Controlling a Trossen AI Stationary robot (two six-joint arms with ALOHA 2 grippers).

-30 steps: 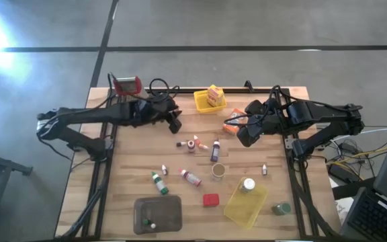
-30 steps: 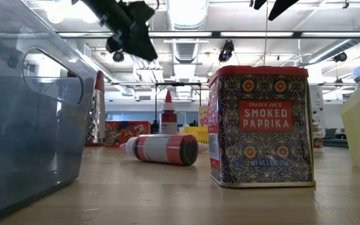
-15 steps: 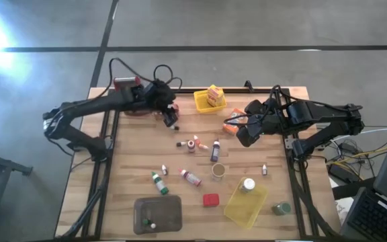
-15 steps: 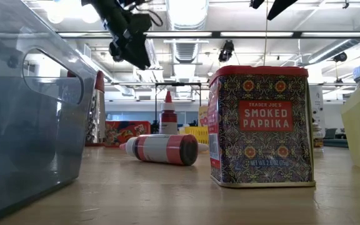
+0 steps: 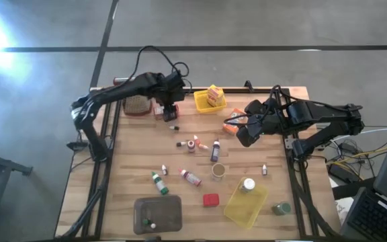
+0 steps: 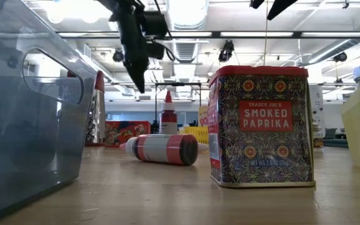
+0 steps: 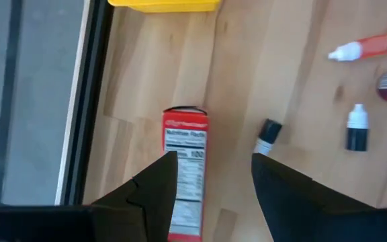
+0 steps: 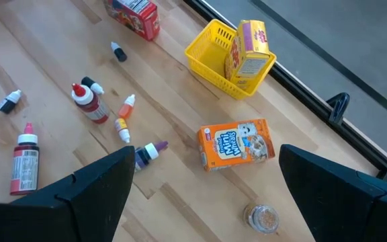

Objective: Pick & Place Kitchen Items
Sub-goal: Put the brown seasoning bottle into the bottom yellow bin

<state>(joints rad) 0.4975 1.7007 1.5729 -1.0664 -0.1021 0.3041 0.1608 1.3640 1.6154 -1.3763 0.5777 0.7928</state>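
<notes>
Kitchen items lie scattered on the wooden table (image 5: 133,161). My left gripper (image 7: 213,176) hangs open near the far edge and points down. Its fingers stand over a small red box (image 7: 185,161) lying flat, without touching it; a tiny black-capped bottle (image 7: 268,135) lies beside the box. In the high view this gripper (image 5: 170,115) is just left of the far yellow basket (image 5: 202,105). My right gripper (image 8: 200,202) waits open and clear above an orange box (image 8: 237,143) and a little jar (image 8: 261,216).
The metal grater (image 5: 135,104) stands left of my left gripper. Small bottles (image 5: 193,144) lie mid-table. Nearer lie a red block (image 5: 211,199), a grey tray (image 5: 158,214) and a tilted yellow basket (image 5: 246,203). The low view shows a paprika tin (image 6: 261,125).
My left gripper has come lower, and has tipped and rolled so that it now points down. My right arm has kept still.
</notes>
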